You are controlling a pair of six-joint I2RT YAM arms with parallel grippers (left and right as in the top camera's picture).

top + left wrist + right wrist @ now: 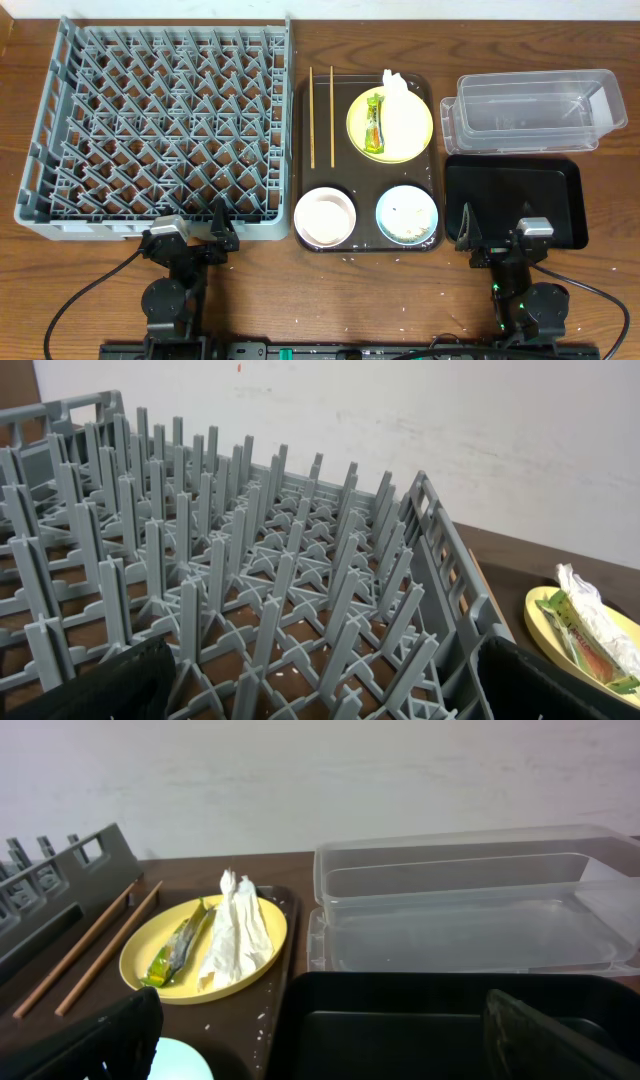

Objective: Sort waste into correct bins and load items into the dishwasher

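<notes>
The grey dish rack [160,130] fills the left of the table and holds nothing. The dark brown serving tray [302,150] holds two chopsticks [321,116], a yellow plate [412,140] with a green-and-orange wrapper [374,124] and a white napkin [397,95], a white bowl [325,217] and a light blue bowl [407,214] with crumbs. The clear tub [530,108] and black tray [515,198] lie at the right. My left gripper [195,235] is open at the rack's near edge. My right gripper [500,243] is open at the black tray's near edge.
Loose crumbs are scattered on the wooden table [400,290] in front of the serving tray. A pale wall [320,780] stands behind the table. In the left wrist view the rack's upright pegs [230,560] stand close ahead.
</notes>
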